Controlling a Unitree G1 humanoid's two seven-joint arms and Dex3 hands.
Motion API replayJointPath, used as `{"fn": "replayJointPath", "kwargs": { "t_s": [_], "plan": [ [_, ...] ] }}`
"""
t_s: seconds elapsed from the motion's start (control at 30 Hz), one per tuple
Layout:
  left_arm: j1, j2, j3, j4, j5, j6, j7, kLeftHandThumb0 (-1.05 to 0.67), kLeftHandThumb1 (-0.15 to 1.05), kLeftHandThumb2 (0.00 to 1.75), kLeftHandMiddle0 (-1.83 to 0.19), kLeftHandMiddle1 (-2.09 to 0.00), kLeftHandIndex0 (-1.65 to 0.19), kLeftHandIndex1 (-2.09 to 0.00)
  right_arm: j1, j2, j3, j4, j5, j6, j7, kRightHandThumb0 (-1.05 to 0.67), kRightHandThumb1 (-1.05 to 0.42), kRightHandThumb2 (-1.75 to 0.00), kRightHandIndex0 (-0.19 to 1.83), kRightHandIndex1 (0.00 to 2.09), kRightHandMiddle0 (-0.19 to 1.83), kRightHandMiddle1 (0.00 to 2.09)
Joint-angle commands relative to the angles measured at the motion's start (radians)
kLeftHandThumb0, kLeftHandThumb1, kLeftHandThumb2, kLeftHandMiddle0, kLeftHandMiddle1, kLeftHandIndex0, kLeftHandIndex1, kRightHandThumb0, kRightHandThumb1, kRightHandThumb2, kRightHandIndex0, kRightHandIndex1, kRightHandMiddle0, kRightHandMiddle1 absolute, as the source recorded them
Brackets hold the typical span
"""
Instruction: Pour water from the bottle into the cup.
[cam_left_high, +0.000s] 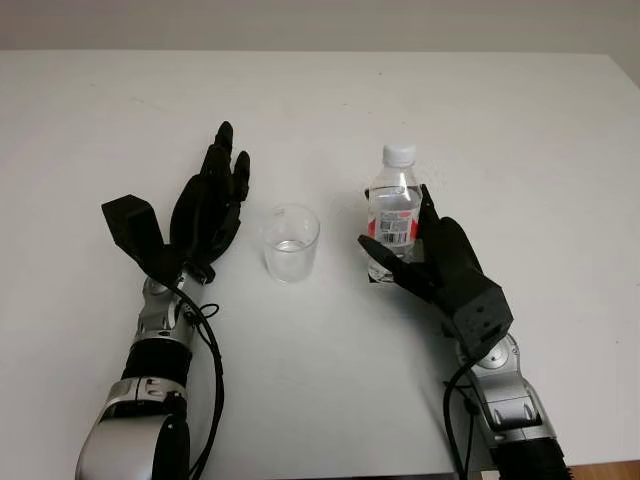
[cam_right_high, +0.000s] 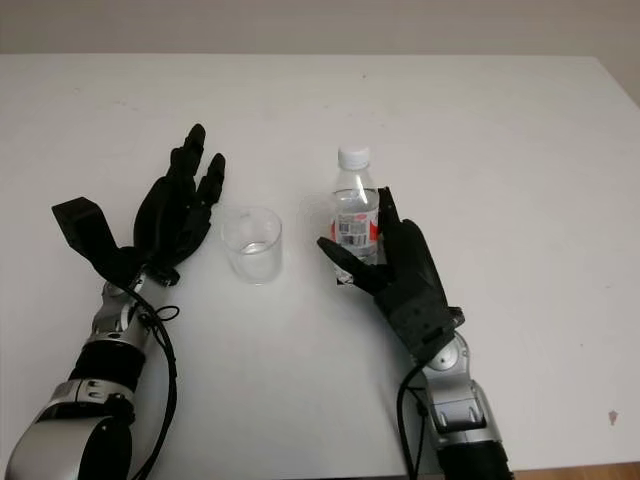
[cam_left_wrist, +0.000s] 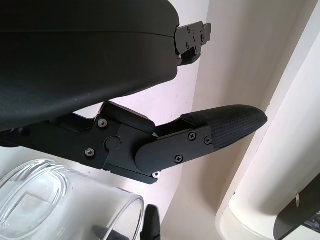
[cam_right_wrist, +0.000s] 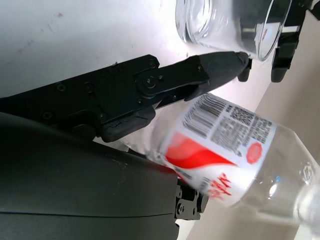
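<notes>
A clear plastic cup (cam_left_high: 290, 243) stands on the white table (cam_left_high: 100, 100) near the middle. Just left of it, apart from it, my left hand (cam_left_high: 213, 200) is open, and the cup's rim (cam_left_wrist: 60, 200) shows beside its fingers (cam_left_wrist: 225, 127) in the left wrist view. A small water bottle (cam_left_high: 395, 205) with a white cap and a red-and-white label stands upright to the right of the cup. My right hand (cam_left_high: 418, 248) is open around the bottle: the thumb (cam_right_wrist: 200, 70) crosses in front of its base and the fingers reach up behind it. The bottle's label (cam_right_wrist: 225, 150) lies close against the palm.
The table's near edge (cam_left_high: 330, 474) runs just behind both forearms. A black camera block (cam_left_high: 130, 225) sticks out to the left of my left wrist.
</notes>
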Motion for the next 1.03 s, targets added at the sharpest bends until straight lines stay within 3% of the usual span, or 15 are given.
{"fn": "replayJointPath", "kwargs": {
  "t_s": [0.0, 0.33, 0.47, 0.6, 1.0],
  "plan": [
    [0.011, 0.006, 0.001, 0.009, 0.000, 0.002, -0.003, -0.85, 1.05, 0.72, 0.19, 0.00, 0.19, 0.00, 0.047, -0.011, 0.004, 0.014, 0.005, 0.021, 0.012, -0.84, -1.01, -0.05, -0.18, 0.05, -0.19, 0.30],
    [0.004, 0.008, 0.005, 0.013, -0.003, 0.005, -0.008, -0.85, 1.05, 0.70, 0.19, 0.00, 0.19, 0.00, 0.161, -0.021, -0.030, -0.120, 0.027, 0.044, 0.012, -0.85, -0.96, -0.05, -0.19, 0.00, -0.18, 0.20],
    [-0.002, 0.011, 0.004, 0.021, -0.001, 0.002, -0.014, -0.85, 1.05, 0.70, 0.19, 0.00, 0.19, 0.00, 0.193, -0.037, -0.044, -0.136, 0.033, 0.005, 0.014, -0.91, -0.96, -0.05, -0.19, 0.00, -0.19, 0.05],
    [-0.006, 0.009, 0.002, 0.021, 0.002, 0.004, -0.009, -0.86, 1.05, 0.69, 0.19, 0.00, 0.19, 0.00, 0.209, -0.049, -0.048, -0.170, 0.034, 0.048, 0.025, -1.04, -0.95, -0.05, -0.19, 0.00, -0.19, 0.00],
    [0.008, 0.006, -0.002, 0.007, 0.003, 0.005, -0.008, -0.87, 1.05, 0.68, 0.19, 0.00, 0.19, 0.00, 0.168, -0.005, -0.051, -0.064, 0.096, -0.027, -0.010, -1.05, -0.94, -0.05, -0.19, 0.00, -0.19, 0.00]
  ]
}}
